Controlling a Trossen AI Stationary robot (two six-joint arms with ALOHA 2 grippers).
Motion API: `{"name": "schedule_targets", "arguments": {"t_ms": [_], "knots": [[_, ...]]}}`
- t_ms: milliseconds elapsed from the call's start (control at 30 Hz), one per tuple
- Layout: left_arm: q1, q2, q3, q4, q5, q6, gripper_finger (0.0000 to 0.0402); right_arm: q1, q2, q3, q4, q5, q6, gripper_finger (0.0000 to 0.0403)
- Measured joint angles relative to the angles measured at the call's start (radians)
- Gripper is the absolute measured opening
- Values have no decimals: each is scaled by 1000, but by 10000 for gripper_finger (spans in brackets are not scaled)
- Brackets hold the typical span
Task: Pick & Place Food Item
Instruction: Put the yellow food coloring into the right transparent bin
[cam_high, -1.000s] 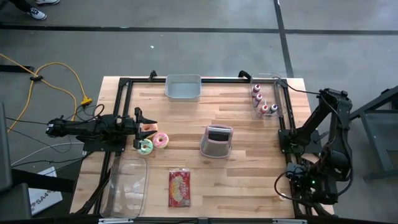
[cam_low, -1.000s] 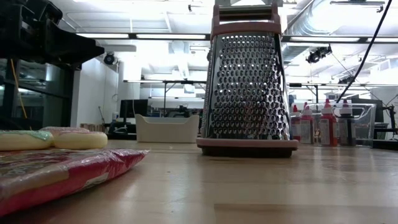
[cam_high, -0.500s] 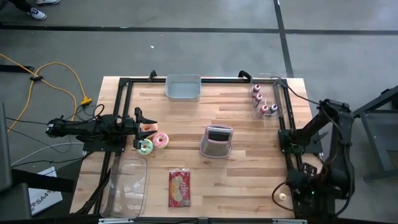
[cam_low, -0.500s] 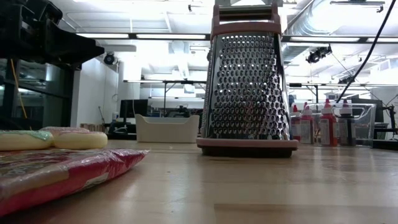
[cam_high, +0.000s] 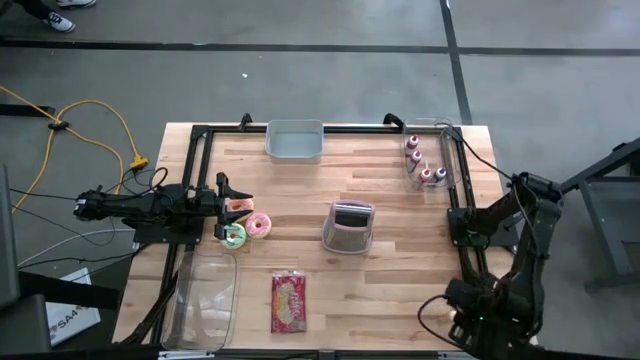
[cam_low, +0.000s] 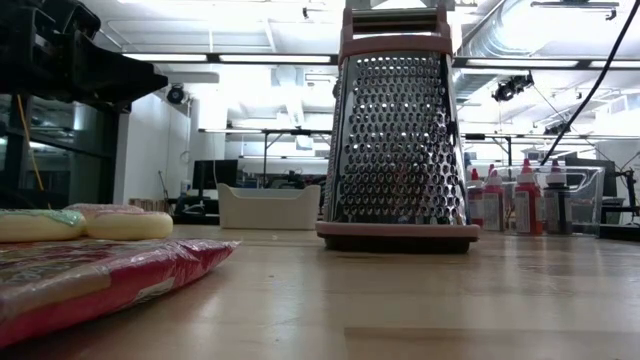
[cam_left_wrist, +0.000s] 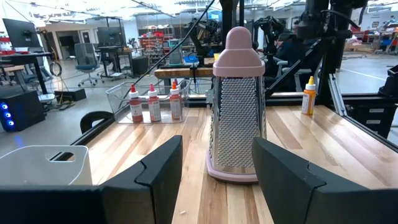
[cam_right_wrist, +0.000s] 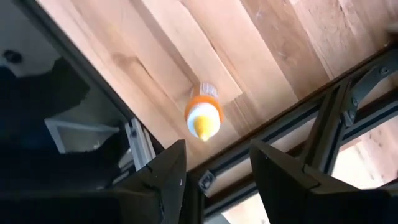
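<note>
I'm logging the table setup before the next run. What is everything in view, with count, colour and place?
Grater: one, pink with metal faces, upright at mid-table.
Donuts: three, one pink-iced, one green-iced, one peach-iced, touching, left side by the left gripper.
Food packet: one, red, flat at the near edge.
Grey bin: one, far edge.
Clear container: one, near-left corner.
Clear bin: one, far-right corner, holding sauce bottles.
Sauce bottles: four, red-topped, in the clear bin.
Yellow bottle: one, orange collar, upright at the near-right edge.
Table: one, light wood, black frame.
Left gripper: open, over the left edge beside the donuts.
Right gripper: open, above the yellow bottle, holding nothing.
</note>
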Motion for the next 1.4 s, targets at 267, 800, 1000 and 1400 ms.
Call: {"name": "schedule_targets", "arguments": {"t_ms": [267,800,1000,1400], "knots": [[0,0,0,0,0,0,188,-34,1,0,9,-7,45,166],[0,0,0,0,0,0,188,-34,1,0,12,4,47,166],[0,0,0,0,0,0,188,-33,1,0,12,4,50,166],[0,0,0,0,0,0,188,-23,0,-80,87,-16,101,166]]}}
